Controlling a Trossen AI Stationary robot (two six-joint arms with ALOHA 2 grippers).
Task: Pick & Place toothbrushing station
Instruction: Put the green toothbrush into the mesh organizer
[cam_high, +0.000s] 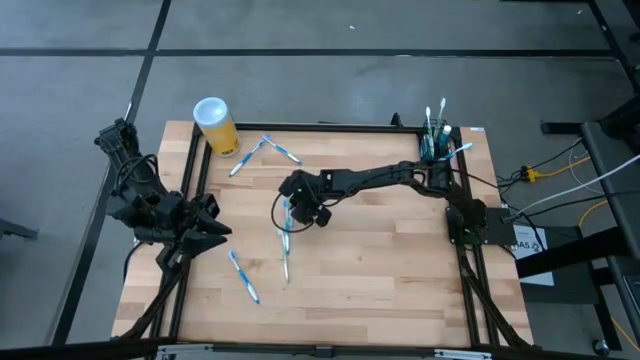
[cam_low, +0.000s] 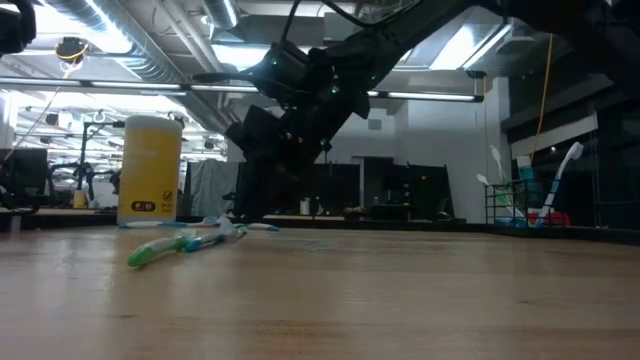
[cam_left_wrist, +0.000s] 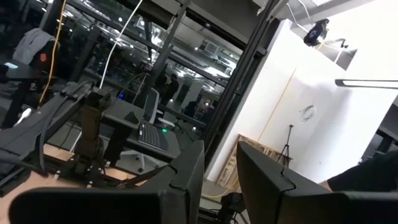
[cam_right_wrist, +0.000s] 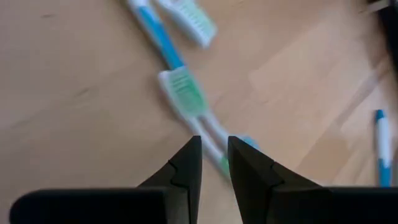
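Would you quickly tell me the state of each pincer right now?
Left pincer: slightly open, empty, parked at the table edge.
Right pincer: slightly open over a toothbrush, gripping nothing.

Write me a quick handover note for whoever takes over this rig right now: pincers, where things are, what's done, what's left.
Right pincer: above the toothbrushes at table centre, narrow gap between its fingers, holding nothing.
Left pincer: parked at the table's left edge, holding nothing.
Toothbrushing station: back right corner, several brushes standing in it.
Yellow cup: back left.
Left: loose brushes lie near the cup, at centre and front left.
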